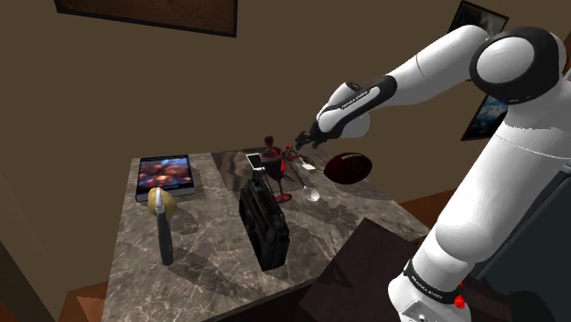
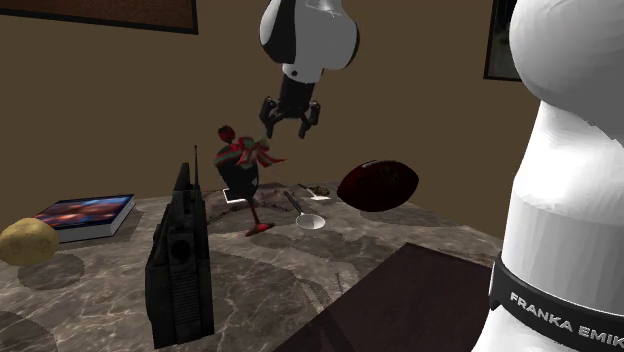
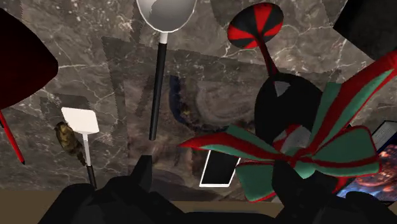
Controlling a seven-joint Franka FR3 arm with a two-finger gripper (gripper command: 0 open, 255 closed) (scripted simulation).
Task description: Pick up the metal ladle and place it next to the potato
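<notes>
Above the marble table [image 1: 210, 265], the gripper [image 2: 291, 128] hangs with its black fingers [image 3: 141, 175] spread wide apart, clasping nothing and touching nothing that can be seen. The ladle [image 3: 156, 83] lies flat on the marble beneath it, pale grey bowl pointing away from the hand and thin dark handle running back towards one finger. In the second exterior view it rests between a black goblet [image 2: 243, 182] and a dark red oval ball [image 2: 378, 185], close to both.

The goblet's red and green bow [image 3: 286, 149] spreads just beside the other finger, and whether the two touch cannot be told. A small white spatula [image 3: 79, 121] and a brownish lump [image 3: 67, 141] lie on the handle's other side, so the ladle has things close on both flanks.

The potato [image 2: 28, 242] sits well apart, near the table's edge at the second exterior view's left. Between it and the ladle stand a tall black box [image 1: 265, 224] and a book [image 1: 165, 176], with the book close to the potato. In the shoulder view a black-handled tool [image 1: 166, 240] lies against the potato, its head hard to make out. The ball's underside and part of the goblet's stem are hidden, and the book is cut off in the wrist view.
</notes>
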